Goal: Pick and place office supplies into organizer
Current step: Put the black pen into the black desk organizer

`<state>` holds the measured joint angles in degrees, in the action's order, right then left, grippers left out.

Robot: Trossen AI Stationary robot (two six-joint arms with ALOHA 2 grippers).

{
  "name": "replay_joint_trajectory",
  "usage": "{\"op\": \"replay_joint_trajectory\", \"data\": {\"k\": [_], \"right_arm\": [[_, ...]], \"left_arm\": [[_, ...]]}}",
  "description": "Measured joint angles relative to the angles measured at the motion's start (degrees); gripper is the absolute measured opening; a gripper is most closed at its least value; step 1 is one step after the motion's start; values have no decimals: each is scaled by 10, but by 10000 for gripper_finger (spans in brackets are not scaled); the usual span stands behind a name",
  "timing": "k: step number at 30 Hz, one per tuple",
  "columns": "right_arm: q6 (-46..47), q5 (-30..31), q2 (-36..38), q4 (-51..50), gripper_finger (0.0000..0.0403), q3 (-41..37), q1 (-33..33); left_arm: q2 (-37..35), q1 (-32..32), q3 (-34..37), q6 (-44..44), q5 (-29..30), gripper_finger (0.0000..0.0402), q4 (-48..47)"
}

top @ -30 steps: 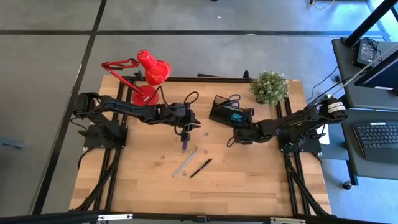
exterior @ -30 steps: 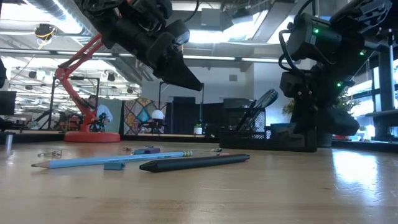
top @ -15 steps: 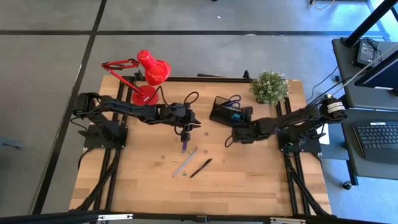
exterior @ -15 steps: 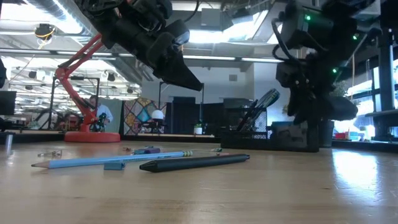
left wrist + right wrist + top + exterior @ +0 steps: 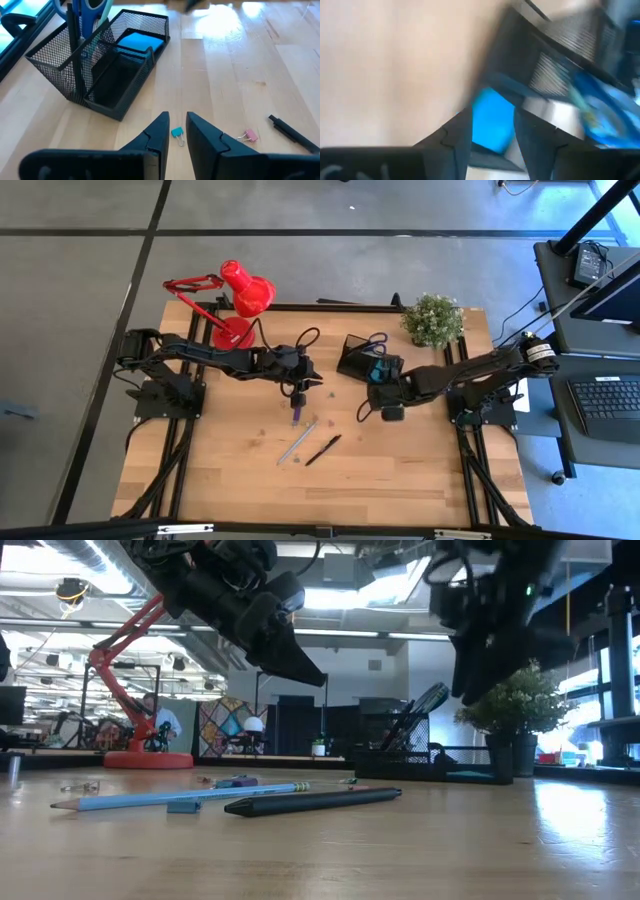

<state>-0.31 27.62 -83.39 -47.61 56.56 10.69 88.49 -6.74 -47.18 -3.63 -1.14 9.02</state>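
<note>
We look down on the wooden table (image 5: 400, 470), with the red desk lamp (image 5: 240, 298) at its far left edge and the potted plant (image 5: 433, 320) at its far right corner. Between them, toward the plant, sits the black mesh organizer (image 5: 357, 358); blue-handled scissors (image 5: 89, 12) stand upright in its tall compartment and a blue sticky-note pad (image 5: 141, 42) lies in a low one.

The left gripper (image 5: 297, 393) hangs over the table's middle, above a short purple marker (image 5: 296, 416). We see its fingers (image 5: 159, 134) a narrow gap apart with nothing between them. The right gripper (image 5: 375, 376) is at the organizer's near edge; its fingers (image 5: 460, 135) stand apart, empty, with the blue pad showing through the gap.

Nearer the front edge lie a pale blue pencil (image 5: 190, 798) and a black pen (image 5: 315, 801), side by side and well apart from the organizer. On the wood just beyond the left fingertips we make out a teal binder clip (image 5: 177, 133) and a pink one (image 5: 249, 135).
</note>
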Motion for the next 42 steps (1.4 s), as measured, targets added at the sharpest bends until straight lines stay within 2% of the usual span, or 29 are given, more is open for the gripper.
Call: {"op": "replay_joint_trajectory", "data": {"k": [3, 8, 13, 17, 24, 33, 42], "right_arm": [[11, -81, 5, 58, 147, 0, 17], [-36, -150, 5, 242, 147, -47, 46], [-64, -173, 5, 378, 147, -111, 57], [-63, -180, 5, 469, 147, -155, 57], [-30, -292, -1, 668, 147, -225, 49], [-32, -296, -38, 781, 147, -265, 49], [-60, -324, -145, 911, 147, -265, 49]], "left_arm": [[0, 0, 0, -1, -10, 57, 0], [0, 0, 0, -1, -38, 56, 2], [0, 5, 0, 4, -75, 56, -13], [0, 12, 0, 5, -76, 56, -33], [0, 22, 0, 5, -76, 56, -31], [0, 22, 0, 14, -76, 56, -23], [0, 22, 0, 14, -75, 59, -15]]}}
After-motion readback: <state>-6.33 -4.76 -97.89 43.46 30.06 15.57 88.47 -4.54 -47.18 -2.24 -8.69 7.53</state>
